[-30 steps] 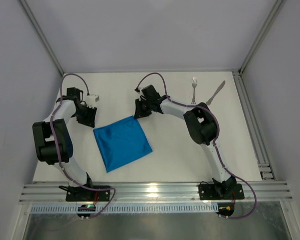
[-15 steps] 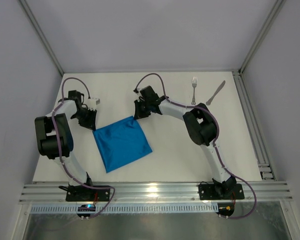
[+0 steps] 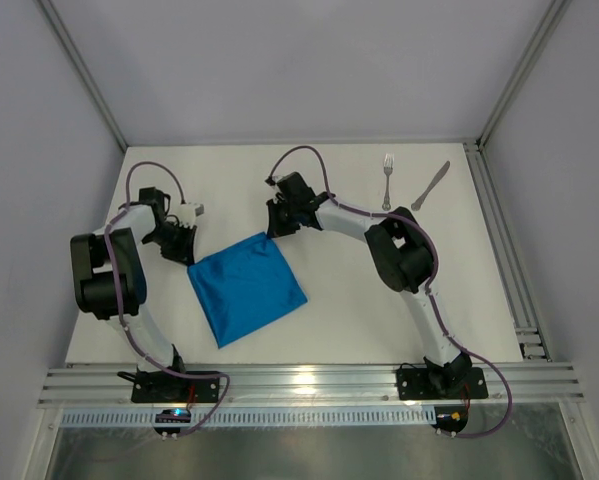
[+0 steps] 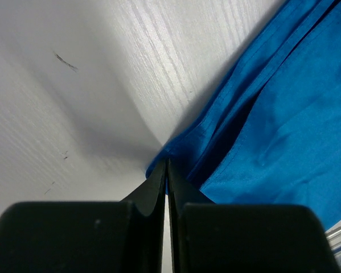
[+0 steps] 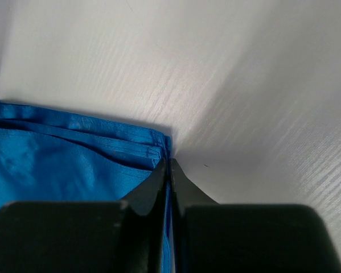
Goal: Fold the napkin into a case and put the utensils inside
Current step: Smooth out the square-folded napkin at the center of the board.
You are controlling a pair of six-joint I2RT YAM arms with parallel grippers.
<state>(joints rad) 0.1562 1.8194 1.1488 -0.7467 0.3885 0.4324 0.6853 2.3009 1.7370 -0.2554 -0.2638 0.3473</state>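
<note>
Napkin [image 3: 245,287]: bright blue, lay flat on the table [image 3: 359,300] as a rough square turned corner-on, left of the table's middle, nearer the near edge than the far edge. The wrist views showed more than one layer of cloth stacked at its hems, so it was folded over at least once.

Left gripper [image 4: 167,170]: down at the napkin's left corner, on the side towards the table's left edge. Fingers were pressed together, with the tip of that blue corner pinched between them. The cloth ran away from the tips in soft ridges.

Right gripper [image 5: 168,168]: down at the napkin's far corner. Fingers were brought together on the hemmed edge just at that corner, with blue cloth visible on the left of the tips and bare table on the right.

Fork [image 3: 387,181]: lay on the table near the far edge, right of centre, tines pointing to the far edge.

Knife [image 3: 431,186]: lay just beside the fork on the side towards the right edge, slanted, not touching the fork. Both were well apart from the napkin and from both grippers.
</note>
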